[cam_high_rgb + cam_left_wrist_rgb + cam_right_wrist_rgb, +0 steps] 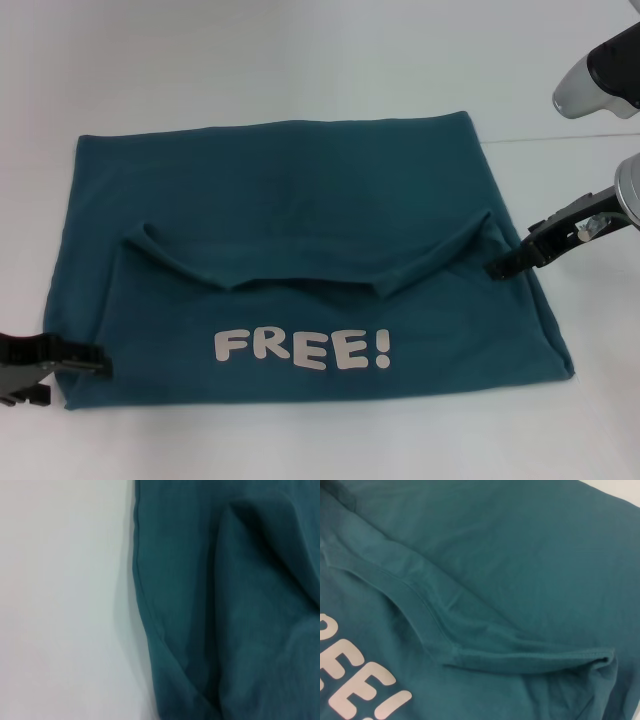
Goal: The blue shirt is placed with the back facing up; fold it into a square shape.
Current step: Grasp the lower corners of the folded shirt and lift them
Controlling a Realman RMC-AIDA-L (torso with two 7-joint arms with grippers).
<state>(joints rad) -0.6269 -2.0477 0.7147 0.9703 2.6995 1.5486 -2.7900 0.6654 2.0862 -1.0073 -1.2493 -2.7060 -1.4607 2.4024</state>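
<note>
Lying folded on white table [300, 60]: blue shirt [300, 200]; left gripper [70, 357] open, right gripper [510, 262] closure unclear.

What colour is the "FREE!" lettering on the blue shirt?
White, on the teal-blue shirt; the lettering shows best in the head view.

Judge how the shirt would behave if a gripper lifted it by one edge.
The shirt would likely droop and unfold: it lies in soft folded layers with creases. Pushed, it would probably bunch rather than slide. Left gripper and right gripper sit at its edges.
</note>
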